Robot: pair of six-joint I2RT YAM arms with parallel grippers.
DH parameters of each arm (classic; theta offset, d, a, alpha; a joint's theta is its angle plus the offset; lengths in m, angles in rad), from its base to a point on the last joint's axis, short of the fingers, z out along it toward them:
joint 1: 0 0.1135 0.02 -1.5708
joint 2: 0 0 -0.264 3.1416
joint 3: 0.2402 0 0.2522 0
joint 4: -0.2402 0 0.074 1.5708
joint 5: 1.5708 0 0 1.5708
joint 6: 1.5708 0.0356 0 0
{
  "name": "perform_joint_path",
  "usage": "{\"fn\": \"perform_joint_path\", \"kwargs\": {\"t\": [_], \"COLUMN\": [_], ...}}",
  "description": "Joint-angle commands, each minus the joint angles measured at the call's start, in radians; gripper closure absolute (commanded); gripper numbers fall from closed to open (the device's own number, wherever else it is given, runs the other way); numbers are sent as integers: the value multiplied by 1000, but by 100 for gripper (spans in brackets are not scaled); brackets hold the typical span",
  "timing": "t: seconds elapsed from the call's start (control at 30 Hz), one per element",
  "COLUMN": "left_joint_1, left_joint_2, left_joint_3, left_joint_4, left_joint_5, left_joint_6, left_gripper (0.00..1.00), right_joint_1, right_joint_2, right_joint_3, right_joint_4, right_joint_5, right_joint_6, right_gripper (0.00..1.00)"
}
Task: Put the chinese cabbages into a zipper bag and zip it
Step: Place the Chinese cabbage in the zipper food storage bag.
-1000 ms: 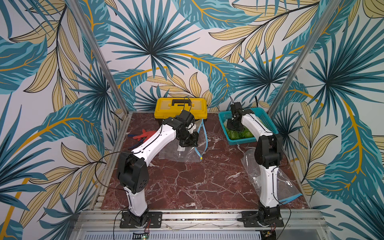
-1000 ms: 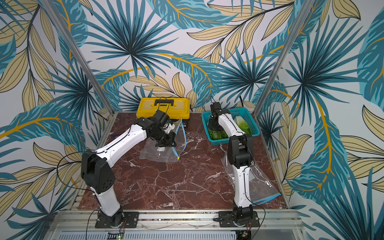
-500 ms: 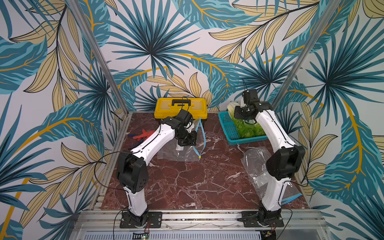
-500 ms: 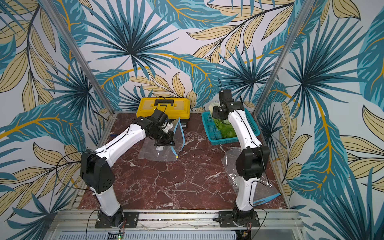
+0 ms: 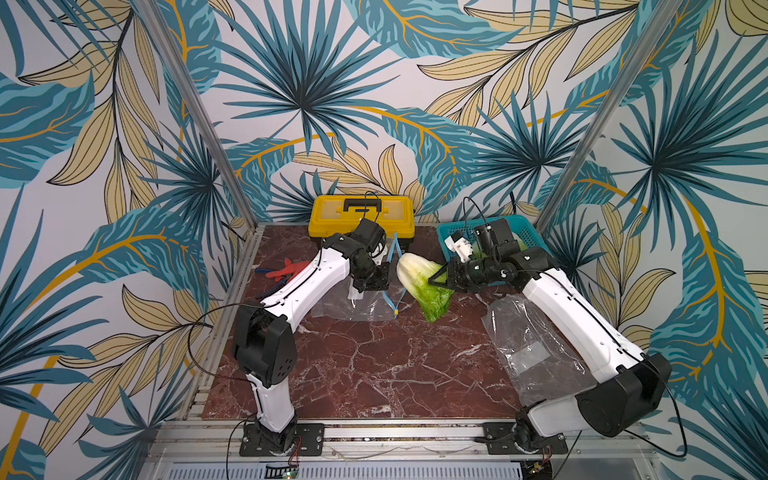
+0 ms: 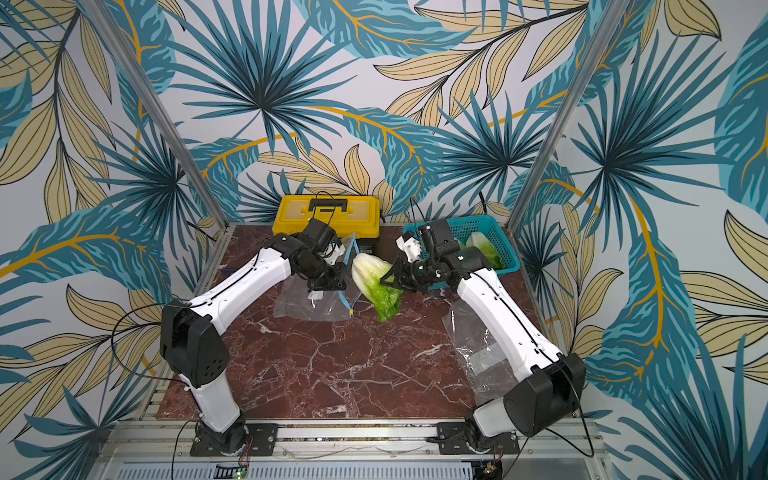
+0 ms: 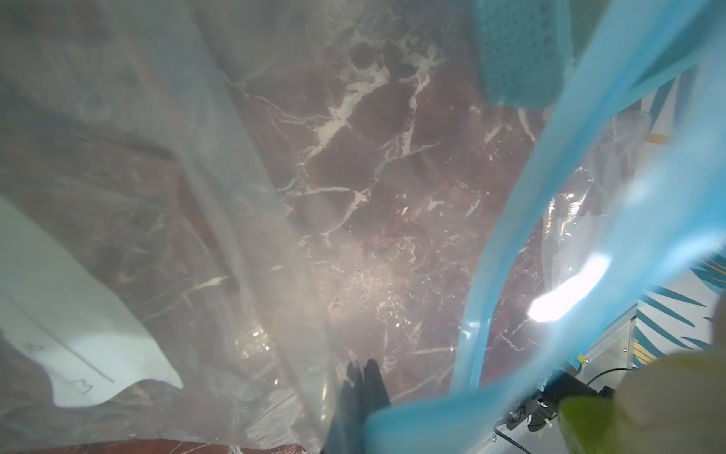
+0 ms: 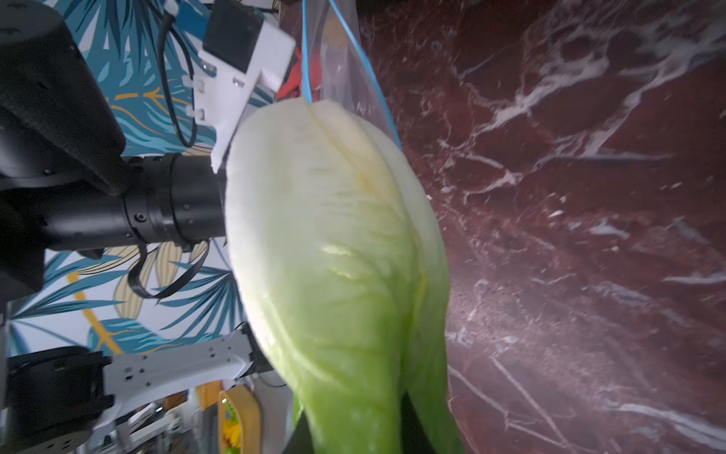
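A chinese cabbage hangs over the table, white base up and green leaves down. My right gripper is shut on its leafy end, and it fills the right wrist view. It sits right beside the open mouth of the clear zipper bag. My left gripper is shut on the bag's edge, holding the blue zipper strip raised. More cabbages lie in the teal basket.
A yellow toolbox stands at the back behind the bag. A red-handled tool lies at the left edge. A second clear bag lies flat under the right arm.
The right arm lifted a cabbage out of the basket and carried it left to the bag's mouth. The left gripper kept its hold on the bag.
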Motion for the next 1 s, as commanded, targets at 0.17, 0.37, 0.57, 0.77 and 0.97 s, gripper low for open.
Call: {"fn": "perform_joint_path", "kwargs": {"t": [0.17,0.37,0.57,0.77,0.97], "left_joint_1": [-96,-153,-152,-206,-253], "left_joint_2": [-92,-160,-173,-116,-102], "left_joint_3": [-9,-78,-101,-43,-64], "left_joint_4": [-3,-4,-5,-4,-5], "left_joint_5": [-30,58,88,123,135], "left_joint_6": [172,307,352,349,391], "left_gripper": [100,100,100,100,100], "right_joint_1": [1,1,18,83,73], "right_joint_2": [26,61,52,95,174], "right_joint_3": [-105,-121,-121,-86,-75], "right_joint_4": [17,-6,-93,-56,17], "right_joint_5": [-177,-94,55,100,-19], "right_joint_6": [66,18,-54,-30,-37], "right_gripper": [96,96,97,98,98]}}
